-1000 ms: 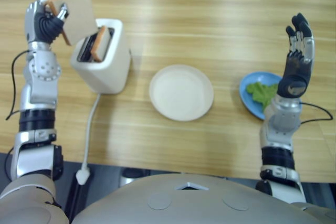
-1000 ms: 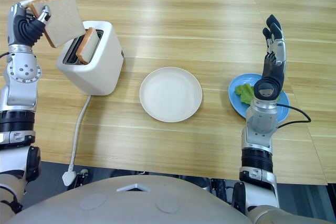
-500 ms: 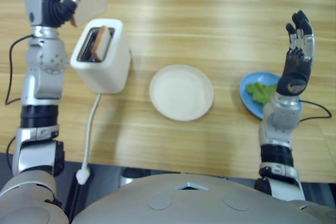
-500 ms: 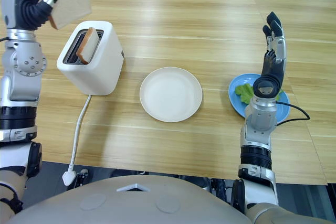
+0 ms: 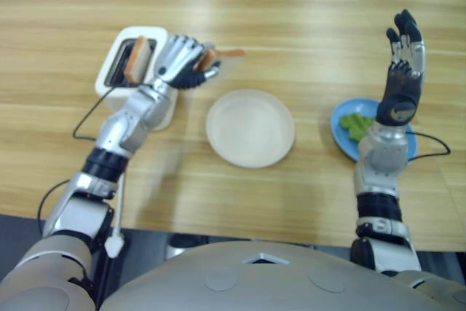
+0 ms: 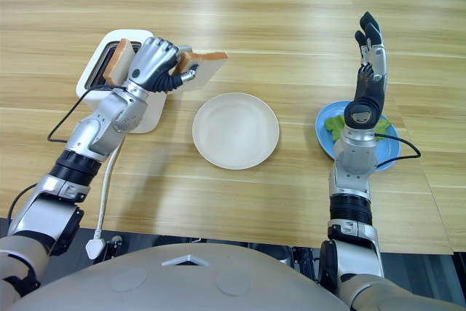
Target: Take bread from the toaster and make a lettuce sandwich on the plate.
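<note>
the power cord (image 6: 108, 172) hangs over the tabletop's (image 6: 291, 20) near edge on the left. the empty cream plate (image 6: 235, 130) sits at the tabletop's middle. toward the right edge is a blue dish (image 6: 389, 156) with lettuce (image 6: 333, 125) on it. the right hand (image 6: 366, 71) stands upright over that dish, fingers straight and spread, holding nothing. the left hand (image 6: 154, 65) is closed on a bread slice (image 6: 206, 63), which juts out to the hand's right, roughly level, above the table just past the plate's far-left rim. the white toaster (image 6: 135, 36) stands left of the plate, partly under the hand, with a second slice (image 6: 116, 61) upright in its slot.
</note>
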`<action>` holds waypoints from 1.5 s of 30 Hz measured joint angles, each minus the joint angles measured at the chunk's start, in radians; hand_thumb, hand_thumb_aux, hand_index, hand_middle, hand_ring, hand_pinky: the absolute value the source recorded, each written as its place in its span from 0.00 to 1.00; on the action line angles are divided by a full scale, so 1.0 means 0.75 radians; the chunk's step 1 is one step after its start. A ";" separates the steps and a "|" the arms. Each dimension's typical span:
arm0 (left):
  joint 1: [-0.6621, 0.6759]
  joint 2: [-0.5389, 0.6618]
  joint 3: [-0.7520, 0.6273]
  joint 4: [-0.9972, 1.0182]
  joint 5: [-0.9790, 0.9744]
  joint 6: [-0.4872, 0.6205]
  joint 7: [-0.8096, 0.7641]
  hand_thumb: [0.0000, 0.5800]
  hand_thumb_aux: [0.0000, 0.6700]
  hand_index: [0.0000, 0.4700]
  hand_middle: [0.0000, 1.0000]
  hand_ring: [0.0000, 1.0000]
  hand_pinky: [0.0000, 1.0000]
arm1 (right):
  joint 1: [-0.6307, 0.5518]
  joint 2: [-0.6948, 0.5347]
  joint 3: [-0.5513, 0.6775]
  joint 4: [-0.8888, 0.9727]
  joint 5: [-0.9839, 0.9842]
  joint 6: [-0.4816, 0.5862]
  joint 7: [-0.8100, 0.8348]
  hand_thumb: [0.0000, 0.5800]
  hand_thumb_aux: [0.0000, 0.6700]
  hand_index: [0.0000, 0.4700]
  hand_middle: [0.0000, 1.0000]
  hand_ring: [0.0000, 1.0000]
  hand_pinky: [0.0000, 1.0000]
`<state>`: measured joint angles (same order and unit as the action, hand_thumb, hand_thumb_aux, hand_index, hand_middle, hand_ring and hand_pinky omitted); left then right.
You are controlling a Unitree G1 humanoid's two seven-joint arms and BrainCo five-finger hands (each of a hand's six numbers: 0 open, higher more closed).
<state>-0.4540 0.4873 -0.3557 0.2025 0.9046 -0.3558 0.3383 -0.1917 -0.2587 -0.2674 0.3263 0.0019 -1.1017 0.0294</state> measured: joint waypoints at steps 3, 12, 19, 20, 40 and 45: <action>0.029 -0.012 -0.060 0.013 0.083 0.000 0.073 1.00 1.00 0.98 1.00 1.00 1.00 | -0.021 0.000 0.014 0.016 0.000 0.000 0.008 0.00 0.00 0.00 0.00 0.00 0.00; 0.055 -0.042 -0.197 0.097 0.301 0.062 0.277 1.00 1.00 0.98 1.00 1.00 1.00 | -0.063 -0.001 0.050 0.040 0.001 0.001 0.017 0.00 0.00 0.00 0.00 0.00 0.00; 0.060 -0.103 -0.298 0.150 0.373 0.093 0.390 1.00 1.00 0.98 1.00 1.00 1.00 | -0.073 -0.001 0.054 0.071 0.004 0.000 0.019 0.00 0.00 0.00 0.00 0.00 0.00; 0.060 -0.120 -0.322 0.161 0.388 0.094 0.405 1.00 1.00 0.98 1.00 1.00 1.00 | -0.076 0.000 0.055 0.075 0.005 0.000 0.019 0.00 0.00 0.00 0.00 0.00 0.00; 0.046 -0.173 -0.475 0.295 0.446 0.121 0.514 1.00 1.00 0.98 1.00 1.00 1.00 | -0.082 0.005 0.096 0.093 0.006 -0.003 0.017 0.00 0.00 0.00 0.00 0.00 0.00; 0.029 -0.182 -0.503 0.376 0.458 0.128 0.544 1.00 1.00 0.98 1.00 1.00 1.00 | -0.082 0.005 0.096 0.093 0.006 -0.003 0.017 0.00 0.00 0.00 0.00 0.00 0.00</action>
<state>-0.4320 0.3507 -0.7328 0.4846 1.2479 -0.2600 0.7464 -0.2532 -0.2547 -0.1951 0.3957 0.0062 -1.1041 0.0418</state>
